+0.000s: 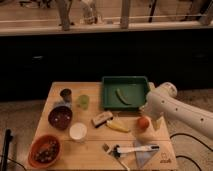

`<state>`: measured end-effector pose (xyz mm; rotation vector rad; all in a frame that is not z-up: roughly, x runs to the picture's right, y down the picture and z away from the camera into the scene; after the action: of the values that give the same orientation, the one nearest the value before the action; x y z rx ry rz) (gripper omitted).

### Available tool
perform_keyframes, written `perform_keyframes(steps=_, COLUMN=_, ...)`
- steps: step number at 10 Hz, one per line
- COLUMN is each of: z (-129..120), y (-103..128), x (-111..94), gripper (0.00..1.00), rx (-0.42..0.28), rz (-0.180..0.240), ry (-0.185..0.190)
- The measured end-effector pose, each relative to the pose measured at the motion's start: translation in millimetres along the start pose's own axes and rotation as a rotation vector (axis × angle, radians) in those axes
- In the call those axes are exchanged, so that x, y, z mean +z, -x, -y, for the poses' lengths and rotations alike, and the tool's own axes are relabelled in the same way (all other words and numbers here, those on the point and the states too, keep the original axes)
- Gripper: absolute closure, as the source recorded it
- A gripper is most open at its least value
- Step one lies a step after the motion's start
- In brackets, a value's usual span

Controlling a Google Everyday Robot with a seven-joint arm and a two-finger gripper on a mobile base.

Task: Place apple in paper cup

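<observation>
The apple [143, 122] is a small orange-red fruit lying on the wooden table [95, 160], right of centre. The paper cup [78, 131] is short and white and stands upright left of centre, well apart from the apple. My white arm [175, 107] comes in from the right. My gripper [154, 119] hangs below the arm's bend, just right of the apple and close beside it. I cannot see whether it touches the apple.
A green tray [107, 102] at the back holds a green elongated item [122, 96]. A yellow banana-like item [118, 126] and a brush [101, 118] lie between apple and cup. A green cup [84, 101], a metal cup [66, 94], a dark bowl [60, 116] and an orange bowl [45, 150] stand left. A white-handled utensil [135, 149] lies in front.
</observation>
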<state>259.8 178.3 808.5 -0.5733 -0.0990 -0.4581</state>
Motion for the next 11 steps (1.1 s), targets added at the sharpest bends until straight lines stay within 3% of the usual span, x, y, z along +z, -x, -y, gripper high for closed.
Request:
perform_keyframes(steps=2, z=1, y=0, x=8, gripper=0.2, rx=-0.015, rz=0.006, ry=0.003)
perform_keyframes(steps=7, z=-2, y=12, x=10, gripper=0.2, rx=-0.03, rz=0.121, ry=-0.023)
perform_keyframes(steps=11, z=-2, y=21, x=22, gripper=0.2, rx=-0.041, rz=0.191, ry=-0.018)
